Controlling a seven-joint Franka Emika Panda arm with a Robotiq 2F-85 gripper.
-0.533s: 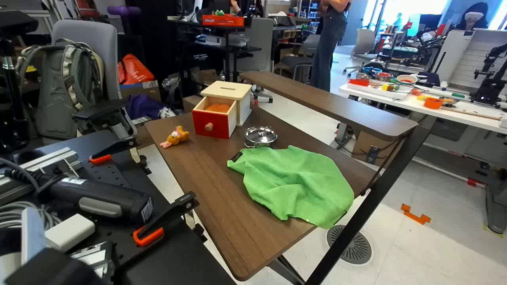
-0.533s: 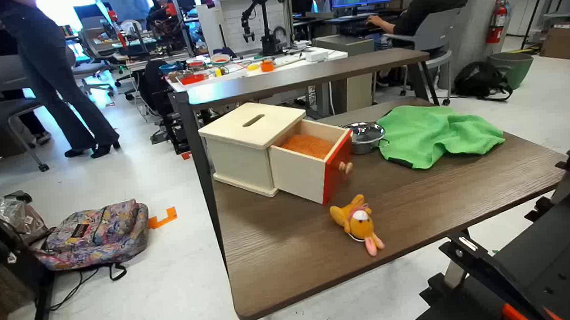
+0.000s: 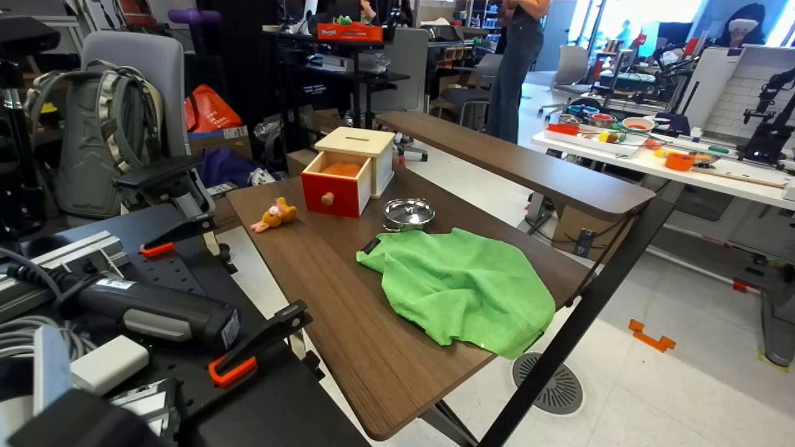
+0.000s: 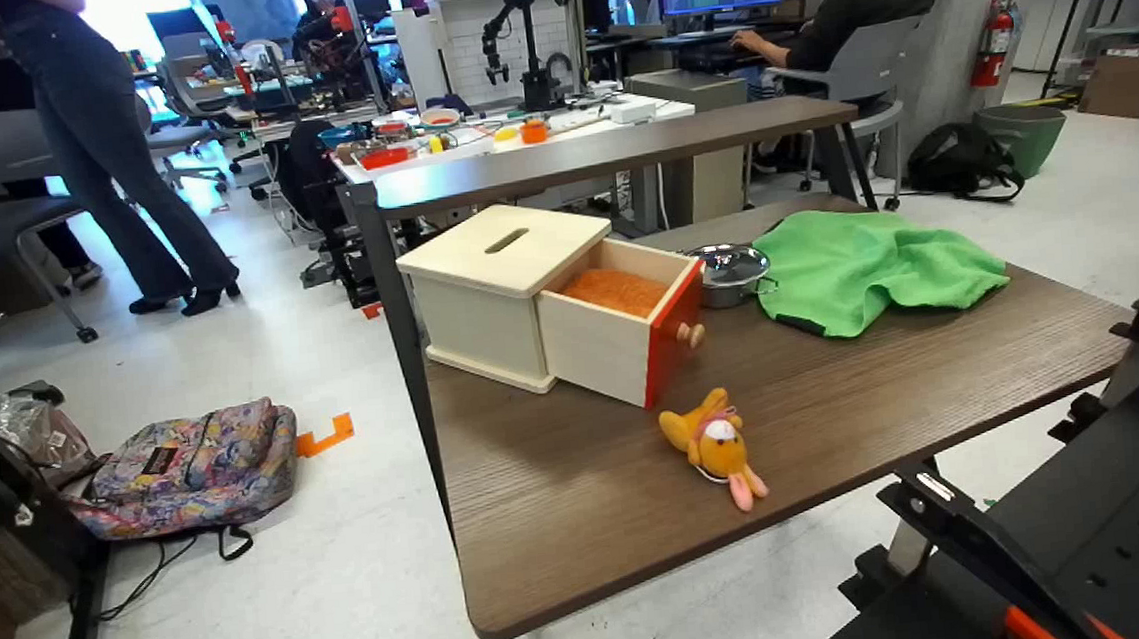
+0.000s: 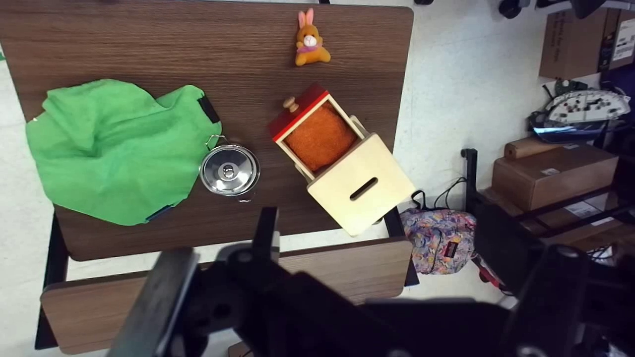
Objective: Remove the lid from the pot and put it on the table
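Note:
The lid (image 5: 228, 170) is a shiny round metal disc with a small central knob. It sits on the pot (image 4: 728, 295), which is low, round and silvery with side wire handles. Lid (image 3: 410, 210) and pot show in both exterior views, between the green cloth and the wooden box, on the dark brown table (image 3: 323, 298). My gripper (image 5: 377, 233) is open in the wrist view, its fingers wide apart with nothing between them. The pot lies to the upper left of the fingers there, apart from them. The gripper is out of view in both exterior views.
A green cloth (image 5: 124, 148) touches one pot handle. A wooden box (image 5: 362, 183) with its red-fronted drawer (image 5: 320, 136) pulled out stands on the pot's other side. A plush bunny (image 5: 310, 42) lies near a table edge. A raised brown shelf (image 3: 515, 164) runs along one long side.

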